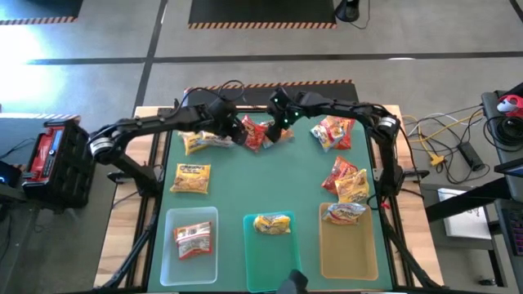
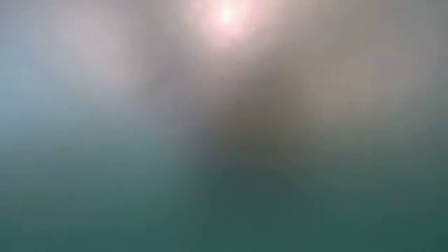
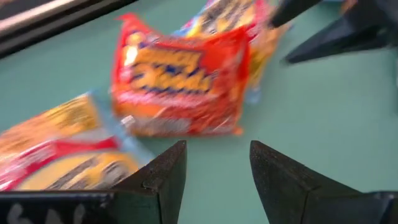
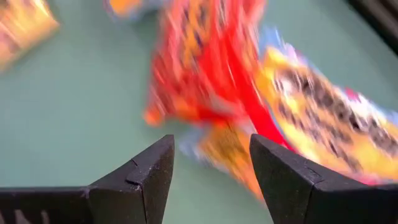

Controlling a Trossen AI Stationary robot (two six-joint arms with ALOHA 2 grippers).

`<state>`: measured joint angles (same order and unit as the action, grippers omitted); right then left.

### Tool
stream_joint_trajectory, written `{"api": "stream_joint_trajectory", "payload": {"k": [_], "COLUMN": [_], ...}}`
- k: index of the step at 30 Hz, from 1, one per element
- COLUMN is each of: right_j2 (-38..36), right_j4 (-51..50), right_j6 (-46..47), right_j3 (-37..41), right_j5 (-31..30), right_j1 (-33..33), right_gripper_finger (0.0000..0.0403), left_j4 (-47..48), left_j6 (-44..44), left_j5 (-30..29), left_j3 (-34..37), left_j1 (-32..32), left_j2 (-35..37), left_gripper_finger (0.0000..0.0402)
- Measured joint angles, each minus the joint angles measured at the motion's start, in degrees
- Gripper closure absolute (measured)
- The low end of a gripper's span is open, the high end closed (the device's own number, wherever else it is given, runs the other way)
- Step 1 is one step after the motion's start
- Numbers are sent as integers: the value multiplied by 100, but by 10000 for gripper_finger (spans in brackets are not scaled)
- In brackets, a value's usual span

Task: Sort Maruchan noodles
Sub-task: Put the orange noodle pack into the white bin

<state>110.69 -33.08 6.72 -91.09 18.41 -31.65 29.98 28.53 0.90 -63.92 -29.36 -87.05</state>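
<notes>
Maruchan noodle packets lie flat on the green mat. A red packet (image 1: 257, 133) lies at the far middle, partly over a yellow one. My left gripper (image 1: 234, 128) hovers open just left of the red packet (image 3: 180, 81), which lies ahead of its fingertips (image 3: 214, 180). My right gripper (image 1: 283, 121) hovers open just right of the red packet (image 4: 205, 62), with nothing between its fingers (image 4: 211, 180). Yellow packets (image 1: 204, 141) (image 1: 190, 178) lie at the left. A red-yellow pile (image 1: 333, 131) and two more packets (image 1: 347, 180) lie at the right.
Three trays stand along the near edge. The clear tray (image 1: 173, 261) holds a red packet (image 1: 194, 239) and the teal tray (image 1: 260, 265) a yellow one (image 1: 274, 223). A packet (image 1: 345, 214) lies on the far end of the amber tray (image 1: 347, 257). The low view shows only blur.
</notes>
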Motion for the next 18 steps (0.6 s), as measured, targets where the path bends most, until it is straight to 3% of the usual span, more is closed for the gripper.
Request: {"api": "stream_joint_trajectory", "payload": {"k": [3, 11, 18], "right_j2": [20, 232, 576], "right_j4": [454, 1081, 1156], "right_j6": [280, 714, 992], "right_j3": [0, 0, 0], "right_j5": [114, 127, 558], "right_j1": [-68, -289, -402], "right_gripper_finger": [202, 202, 202], "left_j4": [-837, -2793, -3054], "left_j6": [303, 1398, 1723], "left_j5": [207, 58, -381], "left_j3": [401, 1514, 1817], "left_j1": [-87, -195, -209], "left_j2": [-2, -2, -2], "left_gripper_finger": [243, 245, 268]}}
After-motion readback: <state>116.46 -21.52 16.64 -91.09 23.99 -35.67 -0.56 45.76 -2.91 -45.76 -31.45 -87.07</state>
